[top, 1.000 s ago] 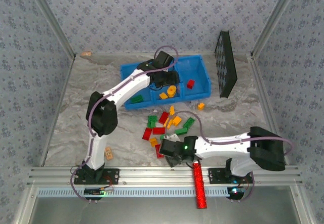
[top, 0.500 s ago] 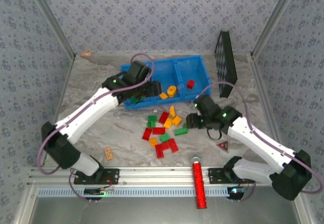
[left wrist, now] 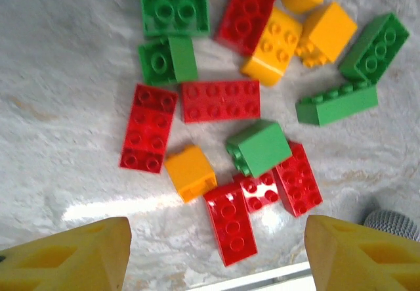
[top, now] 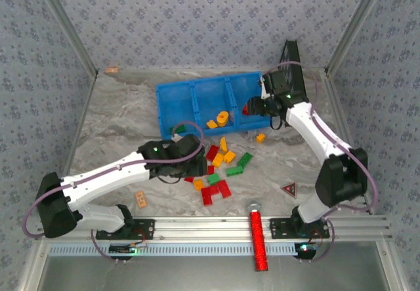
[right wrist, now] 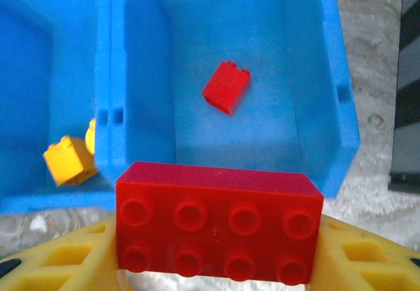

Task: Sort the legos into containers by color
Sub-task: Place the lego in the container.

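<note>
A grey marbled desk (top: 105, 140) carries a bright blue tray (top: 197, 83) at its far side, split into three open compartments. The right pincer (right wrist: 220, 258) hangs above the tray's right-hand compartment. Its yellow fingers pinch a red eight-stud brick (right wrist: 218, 222) by its two short ends, studs facing the wrist camera. The left pincer (left wrist: 213, 265) hovers over the loose legos (top: 220, 166) near the middle of the desk, its fingers spread with nothing between them. That scatter mixes red, green and orange-yellow bricks, some touching and some apart. In the tray, a small red brick (right wrist: 226, 87) lies alone in the right compartment. Orange-yellow bricks (top: 218, 120) sit in the middle one, and a green brick (top: 178, 129) lies at the near edge of the left one.
</note>
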Robot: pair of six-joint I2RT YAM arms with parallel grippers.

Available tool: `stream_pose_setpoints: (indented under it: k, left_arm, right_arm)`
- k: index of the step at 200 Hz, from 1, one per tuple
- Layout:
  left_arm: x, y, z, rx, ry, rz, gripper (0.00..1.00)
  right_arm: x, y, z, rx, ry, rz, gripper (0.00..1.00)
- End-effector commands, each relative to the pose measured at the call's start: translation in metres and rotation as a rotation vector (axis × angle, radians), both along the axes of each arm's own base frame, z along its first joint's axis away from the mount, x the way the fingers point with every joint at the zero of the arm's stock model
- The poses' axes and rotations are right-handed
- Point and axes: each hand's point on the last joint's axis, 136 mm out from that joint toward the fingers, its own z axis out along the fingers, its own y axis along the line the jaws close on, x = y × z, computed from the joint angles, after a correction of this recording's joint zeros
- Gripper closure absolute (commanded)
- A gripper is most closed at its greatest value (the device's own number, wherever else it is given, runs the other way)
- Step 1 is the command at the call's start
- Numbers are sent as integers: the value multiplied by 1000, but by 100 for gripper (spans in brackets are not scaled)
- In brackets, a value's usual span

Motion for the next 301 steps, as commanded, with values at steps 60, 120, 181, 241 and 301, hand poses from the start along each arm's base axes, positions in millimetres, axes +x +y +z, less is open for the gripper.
stream_pose_setpoints:
  k: [60,120,181,241,301]
  left_arm:
    - [-54,-33,-52,50,161,22,29]
    - [-76,-31,-83,113,267,15,29]
    - [-86,-34,-106,143,332,-1,28]
    - [-86,-41,-117,169,352,-12,28]
    - [-75,-45,-123,160,332,21,31]
  right_arm:
    - [64,8,-55,-67,74,52,55]
    - [81,2,-94,-83,130,45,53]
    - [82,-2,-97,-87,130,47,48]
    - [75,4,-80,-65,111,72,34]
    - [65,12,-53,-40,67,114,26]
